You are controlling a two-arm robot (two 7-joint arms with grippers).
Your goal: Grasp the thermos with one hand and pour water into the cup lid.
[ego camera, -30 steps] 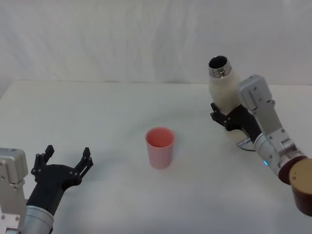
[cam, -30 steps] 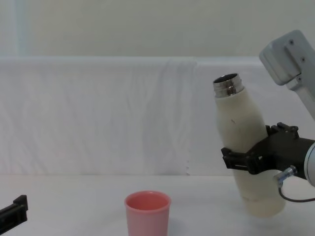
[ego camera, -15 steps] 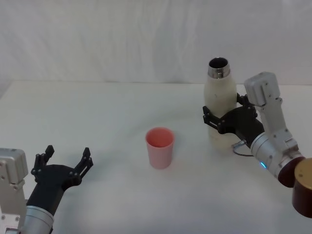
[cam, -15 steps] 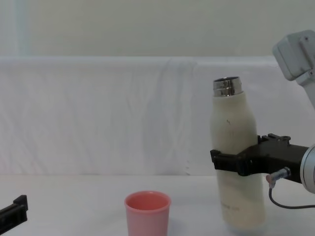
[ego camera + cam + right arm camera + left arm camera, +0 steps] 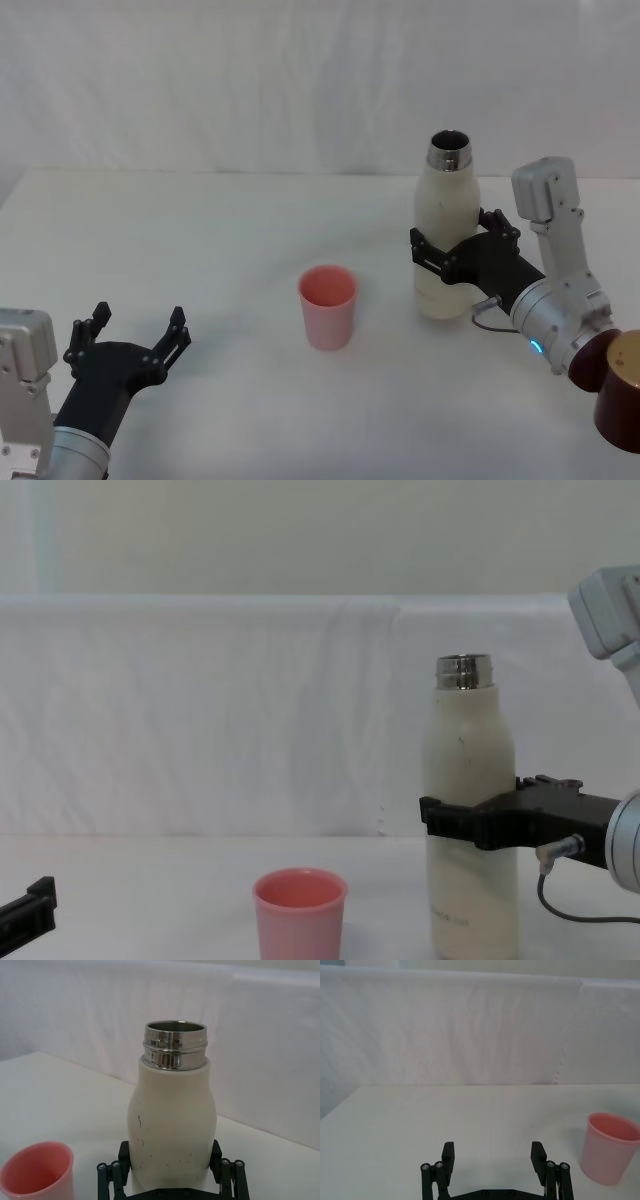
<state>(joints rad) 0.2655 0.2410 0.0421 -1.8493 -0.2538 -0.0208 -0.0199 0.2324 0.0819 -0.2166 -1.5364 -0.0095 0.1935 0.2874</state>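
Observation:
The cream-white thermos (image 5: 443,215) stands upright at the table's right, its steel neck open at the top. My right gripper (image 5: 450,252) is shut on the thermos around the middle of its body, one black finger on each side, as the right wrist view shows for the thermos (image 5: 172,1120) and gripper (image 5: 172,1174). From the chest view the thermos (image 5: 468,750) is vertical with the gripper (image 5: 458,820) across it. The pink cup lid (image 5: 328,303) stands upright to the left of the thermos, apart from it. My left gripper (image 5: 133,337) rests open at the near left, holding nothing.
A white table (image 5: 230,230) with a white cloth backdrop (image 5: 250,80) behind it. A brown round part of the right arm (image 5: 622,398) sits at the near right edge. A thin cable (image 5: 490,303) loops by the thermos base.
The thermos went from tilted left and raised to upright, and shifted slightly left toward the cup with the right gripper still on it. The left gripper stayed still.

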